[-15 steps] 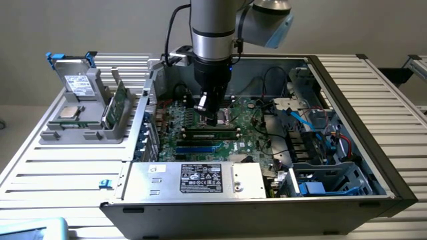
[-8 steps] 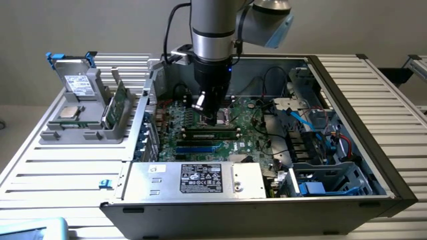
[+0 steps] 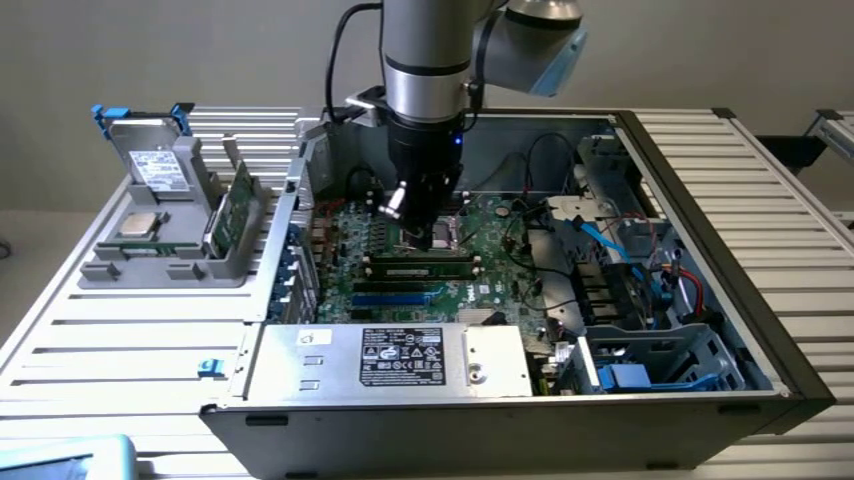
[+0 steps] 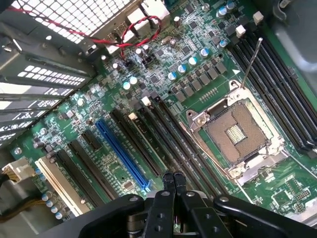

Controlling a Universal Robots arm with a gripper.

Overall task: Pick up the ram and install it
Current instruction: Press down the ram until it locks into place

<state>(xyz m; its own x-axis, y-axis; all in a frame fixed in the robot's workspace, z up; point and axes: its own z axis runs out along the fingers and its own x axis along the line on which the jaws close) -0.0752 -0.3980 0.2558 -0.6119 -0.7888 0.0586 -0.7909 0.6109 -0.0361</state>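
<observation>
Your gripper point(image 4: 173, 179) is hovering over the motherboard point(image 4: 163, 89) with its fingertips pressed together, holding nothing. The ram point(image 3: 235, 212) is standing on edge in the grey holder point(image 3: 167, 262) outside the case, well apart. You're seeing "DELL" printed on the motherboard.

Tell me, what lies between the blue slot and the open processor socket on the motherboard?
In the wrist view, several long black slots lie side by side between the blue slot and the processor socket.
</observation>
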